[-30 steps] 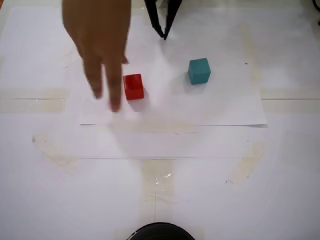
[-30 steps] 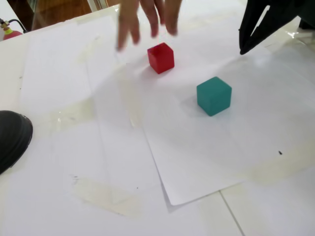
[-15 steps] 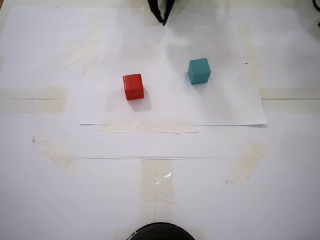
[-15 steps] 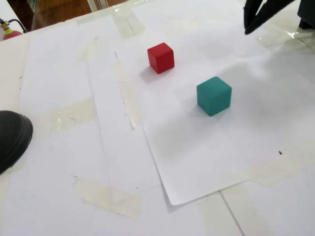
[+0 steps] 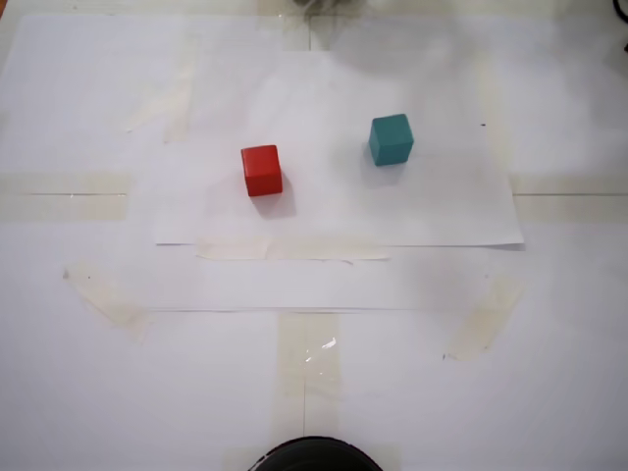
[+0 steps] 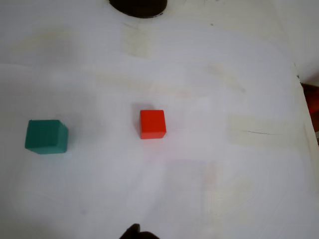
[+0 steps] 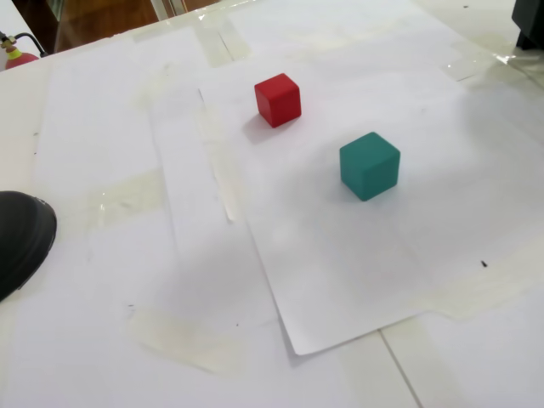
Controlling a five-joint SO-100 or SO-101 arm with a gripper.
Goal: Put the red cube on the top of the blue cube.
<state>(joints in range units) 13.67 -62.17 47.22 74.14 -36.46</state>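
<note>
The red cube (image 5: 262, 170) (image 7: 278, 99) rests on a white paper sheet (image 5: 442, 211), left of the blue cube (image 5: 392, 138) (image 7: 370, 165) in a fixed view. Both stand apart, flat on the sheet. In the wrist view the red cube (image 6: 152, 124) lies near the centre and the blue cube (image 6: 46, 136) at the left. Of my gripper only a dark tip (image 6: 135, 232) shows at the bottom edge of the wrist view, high above the cubes and holding nothing visible. A blurred dark smear (image 5: 324, 5) marks it at the top edge of a fixed view.
A black round object (image 5: 314, 455) (image 7: 21, 238) (image 6: 138, 6) sits at the table's near edge. Tape strips (image 5: 64, 194) hold down overlapping white sheets. A black arm part (image 7: 530, 24) fills the top right corner of a fixed view.
A hand beside the red cube one second ago has left. The gripper has pulled back and up, out of both fixed views. Neither cube has moved.
</note>
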